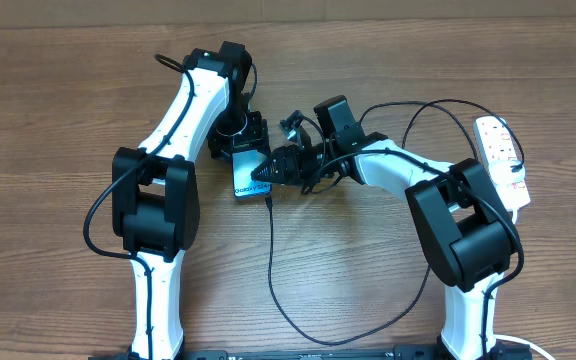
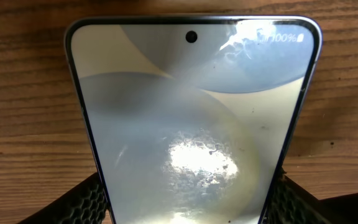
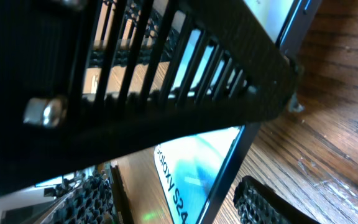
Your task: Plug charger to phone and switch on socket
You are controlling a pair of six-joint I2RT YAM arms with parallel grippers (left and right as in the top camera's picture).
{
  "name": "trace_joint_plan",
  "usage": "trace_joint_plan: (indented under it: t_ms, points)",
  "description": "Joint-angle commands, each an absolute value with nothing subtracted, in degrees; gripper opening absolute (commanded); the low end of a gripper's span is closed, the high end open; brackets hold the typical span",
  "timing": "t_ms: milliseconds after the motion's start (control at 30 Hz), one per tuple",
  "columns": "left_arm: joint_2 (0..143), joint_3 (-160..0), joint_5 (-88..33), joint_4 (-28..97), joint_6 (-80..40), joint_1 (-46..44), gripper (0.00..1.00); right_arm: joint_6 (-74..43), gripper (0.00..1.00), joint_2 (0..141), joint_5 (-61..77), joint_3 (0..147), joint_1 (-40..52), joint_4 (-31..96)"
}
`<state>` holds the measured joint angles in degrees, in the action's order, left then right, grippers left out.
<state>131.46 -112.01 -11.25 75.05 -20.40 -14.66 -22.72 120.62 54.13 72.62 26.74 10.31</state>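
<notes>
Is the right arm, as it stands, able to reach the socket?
Probably yes: the socket lies uncovered on that arm's side, only a thin black cable crossing it. The right hand is at the phone, so it must swing back.

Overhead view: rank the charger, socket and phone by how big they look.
1. charger: widest span, though thin.
2. socket.
3. phone: smallest showing, but partly covered, so unsure.

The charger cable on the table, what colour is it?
Black. The charger cable shows best in the overhead view.
</notes>
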Motion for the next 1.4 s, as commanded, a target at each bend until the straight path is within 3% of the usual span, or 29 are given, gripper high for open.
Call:
trace_joint_plan:
  t_ms: [0, 300, 533, 867, 1200, 1367]
  points:
    - [129.8, -113.4, -12.8, 75.1, -19.5, -15.0, 0.66, -24.5, 0.66, 121.2, 52.7, 72.4, 27.4, 9.5]
    - [129.8, -113.4, -13.2, 75.1, -19.5, -15.0, 0.66, -27.8, 0.63, 123.5, 52.7, 72.4, 27.7, 6.1]
    - [129.8, -113.4, -13.2, 74.8, -19.5, -15.0, 0.66, -30.1, 0.51, 123.9, 52.7, 72.4, 27.7, 5.2]
    - [129.8, -113.4, -13.2, 74.7, -19.5, -15.0, 0.67, -31.6, 0.5, 124.5, 52.5, 72.4, 28.7, 4.1]
    - [129.8, -113.4, -13.2, 74.5, -19.5, -15.0, 0.68, -31.7, 0.38, 124.5, 52.6, 72.4, 29.3, 4.1]
    - [129.8, -113.4, -13.1, 74.5, -19.5, -15.0, 0.69, -31.7, 0.25, 124.5, 52.5, 72.4, 29.3, 3.9]
